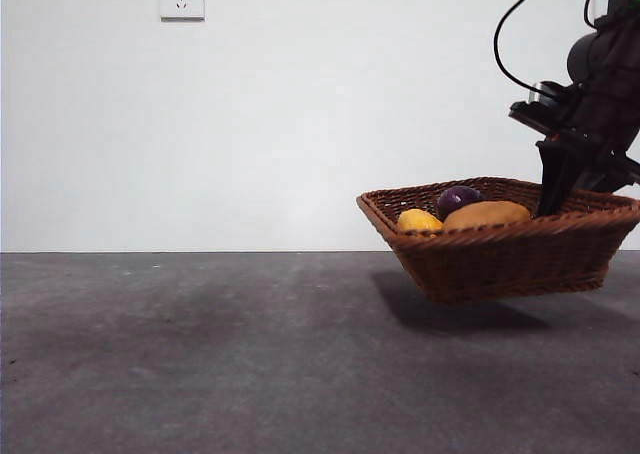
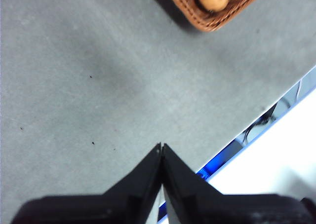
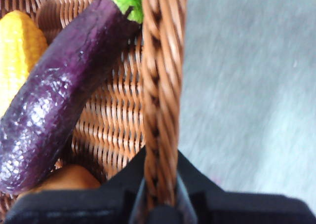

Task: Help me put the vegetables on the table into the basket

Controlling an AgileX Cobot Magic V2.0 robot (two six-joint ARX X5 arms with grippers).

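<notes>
Right hand clamps the basket by its braided rim, holding it tilted above the bench. Inside: one potato, one purple eggplant, one yellow corn. Left hand waits closed, well apart.

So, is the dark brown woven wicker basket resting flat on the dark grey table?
No: in the front view the dark brown woven wicker basket hangs tilted above the dark grey table, with its shadow beneath.

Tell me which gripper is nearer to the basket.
Right. The right gripper is clamped on the basket rim, holding it off the table. The left gripper, jaws shut, hangs over bare table with the basket well away from it.
</notes>
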